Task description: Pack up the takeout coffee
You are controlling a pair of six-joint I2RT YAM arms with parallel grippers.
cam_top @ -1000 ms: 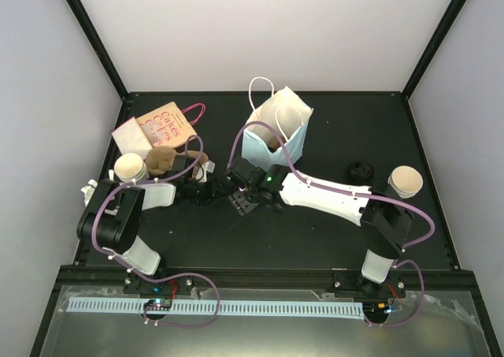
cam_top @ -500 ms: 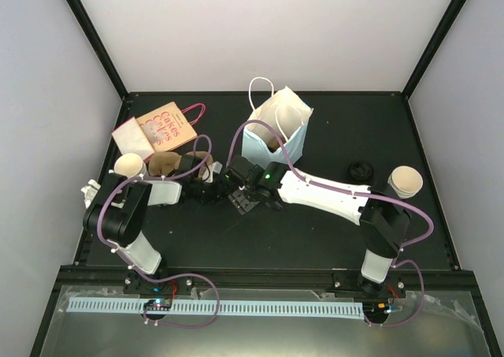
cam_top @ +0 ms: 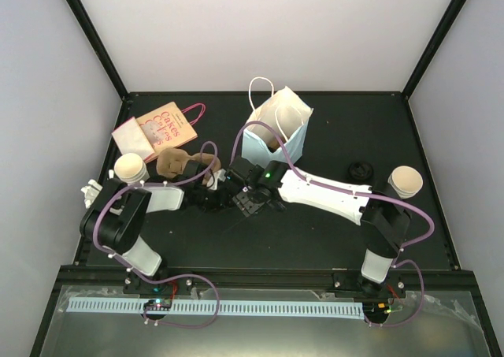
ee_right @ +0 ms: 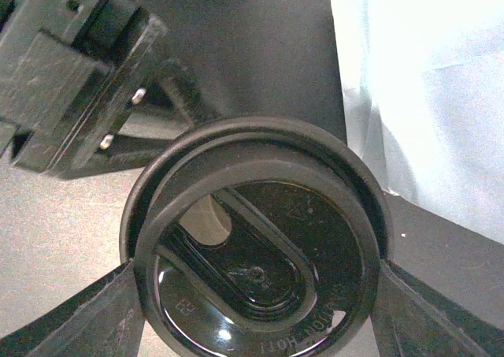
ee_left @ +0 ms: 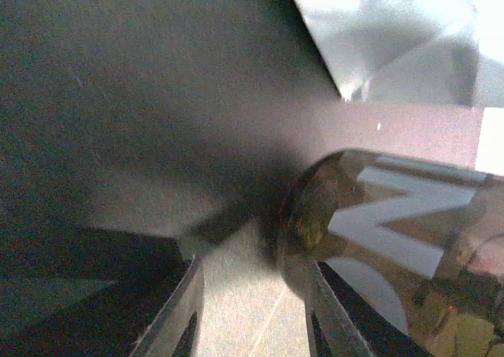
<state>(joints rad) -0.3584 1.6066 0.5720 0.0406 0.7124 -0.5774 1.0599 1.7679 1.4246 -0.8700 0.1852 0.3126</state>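
The black coffee-cup lid (ee_right: 256, 239) is clamped edge to edge in the right gripper (cam_top: 246, 202), mid-frame in the top view, just below the pale blue paper bag (cam_top: 277, 140). The left gripper (ee_left: 252, 272) is just left of it. Its fingers stand apart with a glossy brown object (ee_left: 394, 231) at one tip; whether it grips, I cannot tell.

My left gripper (cam_top: 213, 195) now sits further right than a second ago, nearer the bag (cam_top: 276, 132) and just beside the lid (ee_right: 252, 251). Its fingers stand a little closer together. The brown wad (cam_top: 175, 161) left of the bag lies closer to it, and the cable (cam_top: 206, 146) leans that way too.
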